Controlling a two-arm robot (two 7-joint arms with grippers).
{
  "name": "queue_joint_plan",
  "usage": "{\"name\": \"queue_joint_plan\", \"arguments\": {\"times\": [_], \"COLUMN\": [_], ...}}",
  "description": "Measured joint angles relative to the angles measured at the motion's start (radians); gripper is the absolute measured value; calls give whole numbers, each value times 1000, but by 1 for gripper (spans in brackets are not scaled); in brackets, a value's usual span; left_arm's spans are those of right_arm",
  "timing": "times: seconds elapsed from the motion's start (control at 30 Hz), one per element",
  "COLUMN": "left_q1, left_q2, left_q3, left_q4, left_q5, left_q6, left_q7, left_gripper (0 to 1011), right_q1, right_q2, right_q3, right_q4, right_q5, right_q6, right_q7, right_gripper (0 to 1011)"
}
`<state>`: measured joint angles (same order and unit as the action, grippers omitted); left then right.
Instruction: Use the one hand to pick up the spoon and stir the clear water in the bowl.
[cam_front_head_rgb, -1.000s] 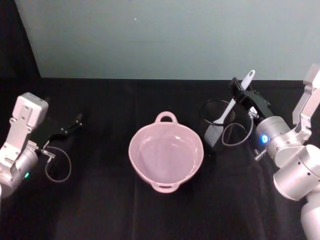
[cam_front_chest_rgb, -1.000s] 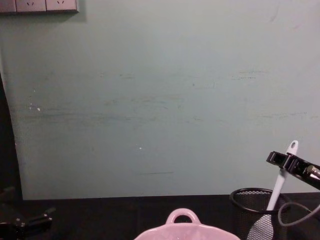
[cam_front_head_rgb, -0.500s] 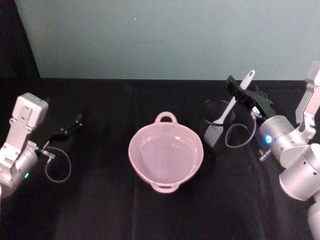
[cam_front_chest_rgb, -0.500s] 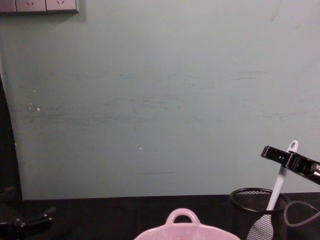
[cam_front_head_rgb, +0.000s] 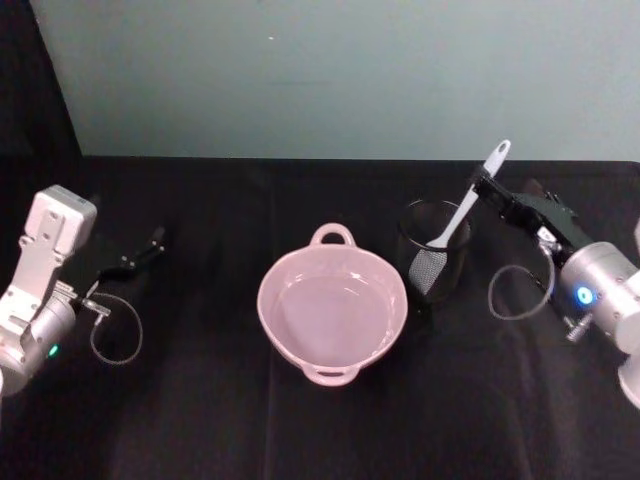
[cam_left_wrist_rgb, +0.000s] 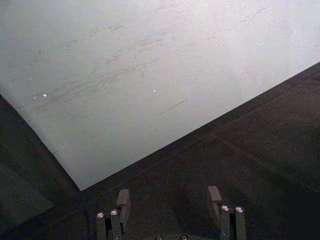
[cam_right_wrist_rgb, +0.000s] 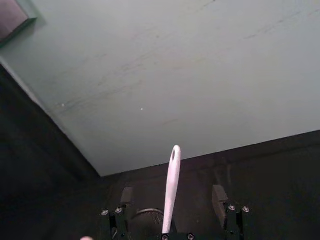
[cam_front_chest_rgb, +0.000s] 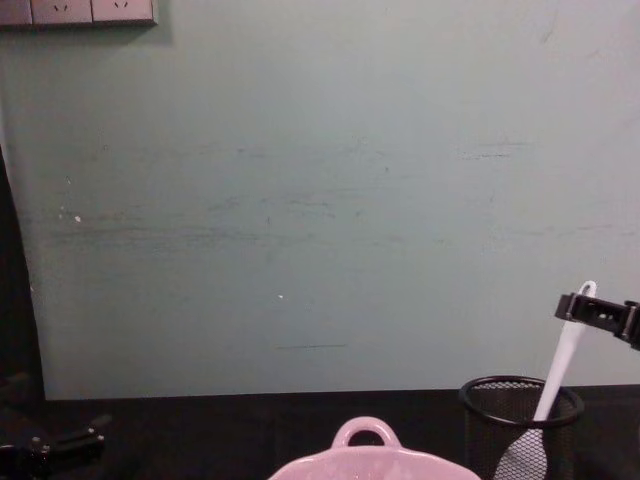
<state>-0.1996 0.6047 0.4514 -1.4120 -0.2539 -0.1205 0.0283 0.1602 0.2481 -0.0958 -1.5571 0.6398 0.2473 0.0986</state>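
Observation:
The white spoon (cam_front_head_rgb: 462, 208) leans in a black wire-mesh cup (cam_front_head_rgb: 432, 250), blade down and handle end up. My right gripper (cam_front_head_rgb: 490, 188) hovers at the upper part of the handle. In the right wrist view the spoon (cam_right_wrist_rgb: 173, 170) rises between the spread fingers (cam_right_wrist_rgb: 218, 195) of the open right gripper (cam_right_wrist_rgb: 172, 196), with a gap on each side. In the chest view that gripper (cam_front_chest_rgb: 582, 308) sits by the spoon's (cam_front_chest_rgb: 560, 365) top. The pink bowl (cam_front_head_rgb: 300, 340) holds clear water, left of the cup. My left gripper (cam_front_head_rgb: 140, 256) rests open at the far left.
The mesh cup (cam_front_chest_rgb: 520, 415) stands close beside the bowl's (cam_front_chest_rgb: 362, 437) right rim. A grey cable loop (cam_front_head_rgb: 512, 292) hangs by the right wrist, another (cam_front_head_rgb: 115, 330) by the left. A pale green wall (cam_front_head_rgb: 330, 70) closes the back of the black table (cam_front_head_rgb: 200, 420).
My right arm has drawn back to the right, and its gripper now reaches the spoon handle from farther right. Spoon, cup, bowl and left arm stayed put.

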Motion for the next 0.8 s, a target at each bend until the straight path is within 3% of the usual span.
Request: {"name": "queue_joint_plan", "arguments": {"times": [0.23, 0.4, 0.8], "left_q1": [0, 0, 0], "left_q2": [0, 0, 0], "left_q3": [0, 0, 0], "left_q4": [0, 0, 0], "left_q5": [0, 0, 0], "left_q6": [0, 0, 0], "left_q7": [0, 0, 0], "left_gripper": [1011, 1011, 1011], "right_q1": [-43, -55, -33], "right_q2": [87, 129, 160], "right_q3": [2, 3, 14], "right_q4": [-47, -33, 82], "right_q5": [16, 13, -37], "right_q6": [5, -36, -145], "right_q7": [65, 90, 114], "right_gripper": [1002, 1002, 1002]}}
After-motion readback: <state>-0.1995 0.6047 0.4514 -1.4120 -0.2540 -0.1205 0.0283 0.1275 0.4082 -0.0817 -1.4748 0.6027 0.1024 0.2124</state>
